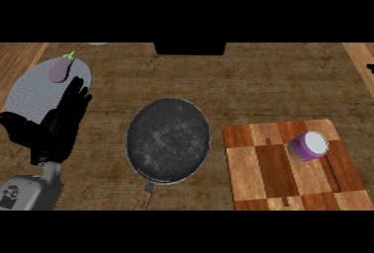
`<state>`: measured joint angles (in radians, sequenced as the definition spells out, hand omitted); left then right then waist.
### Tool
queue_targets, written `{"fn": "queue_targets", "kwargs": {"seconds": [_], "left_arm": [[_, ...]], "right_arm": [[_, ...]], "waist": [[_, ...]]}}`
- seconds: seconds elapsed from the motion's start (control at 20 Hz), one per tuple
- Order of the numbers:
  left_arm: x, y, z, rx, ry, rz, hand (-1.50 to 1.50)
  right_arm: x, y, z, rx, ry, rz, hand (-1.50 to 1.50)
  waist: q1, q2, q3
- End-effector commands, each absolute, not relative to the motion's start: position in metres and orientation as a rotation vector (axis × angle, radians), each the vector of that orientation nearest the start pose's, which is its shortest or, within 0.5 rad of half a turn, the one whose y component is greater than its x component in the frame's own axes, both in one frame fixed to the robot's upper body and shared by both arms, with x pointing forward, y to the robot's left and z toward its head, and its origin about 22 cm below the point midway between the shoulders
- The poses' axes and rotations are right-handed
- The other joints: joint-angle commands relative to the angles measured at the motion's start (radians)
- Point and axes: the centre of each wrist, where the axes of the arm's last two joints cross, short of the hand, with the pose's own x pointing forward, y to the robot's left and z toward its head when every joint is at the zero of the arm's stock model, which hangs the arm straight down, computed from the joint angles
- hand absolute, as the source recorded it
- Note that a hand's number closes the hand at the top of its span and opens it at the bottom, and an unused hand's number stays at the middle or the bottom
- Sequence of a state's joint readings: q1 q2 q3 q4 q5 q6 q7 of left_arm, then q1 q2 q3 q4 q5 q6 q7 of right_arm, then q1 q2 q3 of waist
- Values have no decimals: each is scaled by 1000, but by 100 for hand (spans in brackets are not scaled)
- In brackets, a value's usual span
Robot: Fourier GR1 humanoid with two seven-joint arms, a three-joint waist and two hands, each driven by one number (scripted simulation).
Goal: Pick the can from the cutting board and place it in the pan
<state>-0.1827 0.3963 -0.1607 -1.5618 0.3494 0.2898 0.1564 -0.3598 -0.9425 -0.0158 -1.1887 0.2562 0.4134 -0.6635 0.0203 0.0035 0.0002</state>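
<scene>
- Counter (pixel 241 84): a brown wooden top is seen from steeply above, with all items below resting on it.
- Cutting board (pixel 263 168): a board of light and dark wooden squares is set at the right side of the counter, just beside the pan and apart from it.
- Can (pixel 310 146): a purple can with a pale end is found on the cutting board, in the far right part, inside the board's edges. The pale end is turned toward the view and the purple wall shows at its lower left. Whether it stands upright or leans cannot be settled. It is touched by no hand.
- Pan (pixel 168 141): a dark round pan with a speckled base is placed at the centre of the counter. Nothing is seen inside it. Its wooden handle (pixel 147 196) is pointed toward the near edge.
- Plate (pixel 29 94): a pale grey plate is set at the far left, with an eggplant (pixel 58 70) lying on its far part.
- Left hand (pixel 62 126): the black hand is held at the left with fingers straight and pointed away, thumb spread to the left. Nothing is gripped. It overlaps the plate's right rim in the view and is well apart from the can. The grey forearm (pixel 29 192) enters at the lower left corner.
- Dark block (pixel 189 48): a black shape is noted at the far edge, centre; its kind cannot be told.
</scene>
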Motion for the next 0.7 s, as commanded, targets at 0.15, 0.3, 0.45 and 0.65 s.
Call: {"fn": "queue_targets", "kwargs": {"seconds": [0.15,0.3,0.45,0.65], "left_arm": [[284,264,60,86,-1531,39,0],[287,277,68,88,-1511,24,0],[285,271,52,102,-1525,44,0],[275,269,60,89,-1512,34,0]], "right_arm": [[320,-396,165,-396,-1454,1575,-150],[319,-393,160,-389,-1236,1702,-150],[318,-382,168,-363,-1183,1769,-150],[305,-371,147,-387,-1196,1825,-150]], "waist": [[-9,-2,-1],[-4,0,-1],[-18,-3,-1],[-22,-5,0]]}}
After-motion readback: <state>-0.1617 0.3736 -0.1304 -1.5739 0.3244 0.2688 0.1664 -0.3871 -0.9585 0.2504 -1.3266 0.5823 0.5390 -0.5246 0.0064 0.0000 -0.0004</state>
